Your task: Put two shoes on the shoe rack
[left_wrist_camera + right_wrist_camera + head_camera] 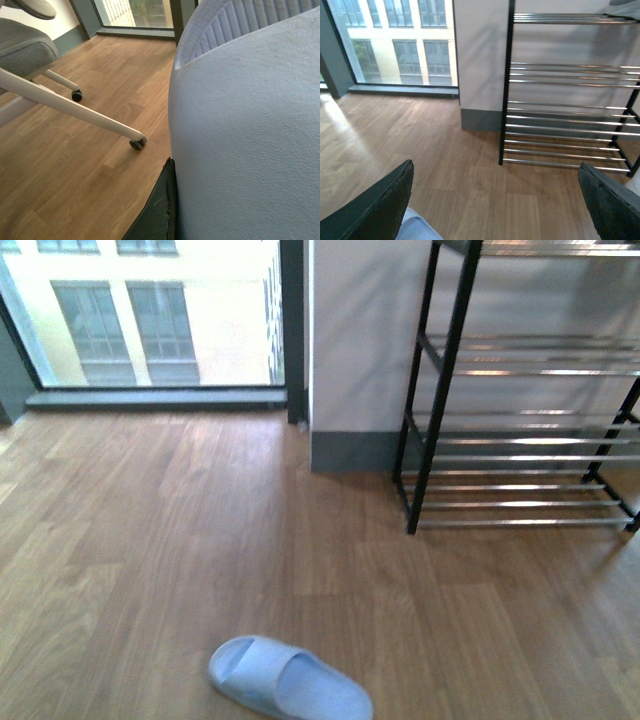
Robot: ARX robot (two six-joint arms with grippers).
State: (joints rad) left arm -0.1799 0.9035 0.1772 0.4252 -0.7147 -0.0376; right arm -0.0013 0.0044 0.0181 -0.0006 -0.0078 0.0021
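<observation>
Warm brown wood planks cover the floor [150,540]. A tall window [150,310] in a dark frame lets in bright daylight and looks onto a pale yellow building. Beside it stands a white wall [360,330] with grey skirting [350,452]. A grey office chair [25,47] rests on white legs with black castors [136,144].

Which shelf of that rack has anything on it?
The top shelf: something grey peeks in above its rods at the right wrist view's edge. The three lower shelves show bare.
</observation>
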